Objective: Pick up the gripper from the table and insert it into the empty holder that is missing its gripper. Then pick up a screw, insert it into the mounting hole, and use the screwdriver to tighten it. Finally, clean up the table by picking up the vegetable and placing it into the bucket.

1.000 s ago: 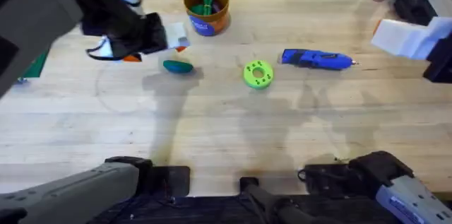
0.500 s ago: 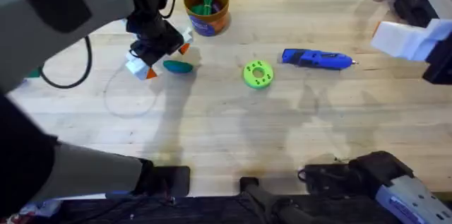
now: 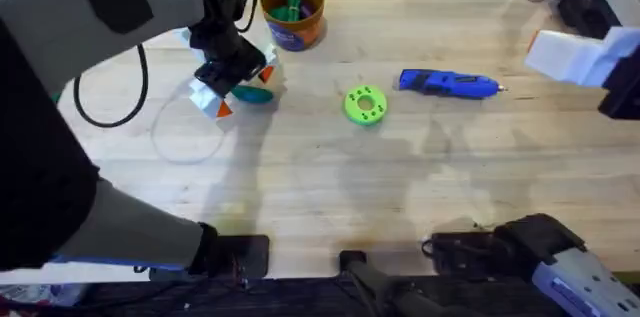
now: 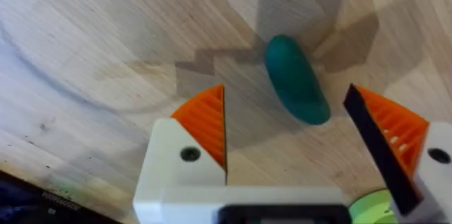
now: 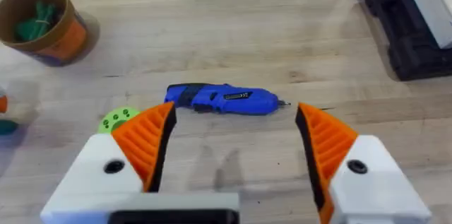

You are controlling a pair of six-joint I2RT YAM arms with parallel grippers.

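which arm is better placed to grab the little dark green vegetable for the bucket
Left. The left gripper hangs open right over the small dark green oblong toy vegetable, which lies between its orange ribbed pads. The right gripper is open above the blue power screwdriver, farther away.

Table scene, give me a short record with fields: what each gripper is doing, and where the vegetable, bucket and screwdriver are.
left gripper: open, poised over the vegetable, not gripping it
right gripper: open, empty, above the table facing the screwdriver
vegetable: lying on the table, near the bucket
bucket: upright, green items inside
screwdriver: lying flat beside a lime-green disc
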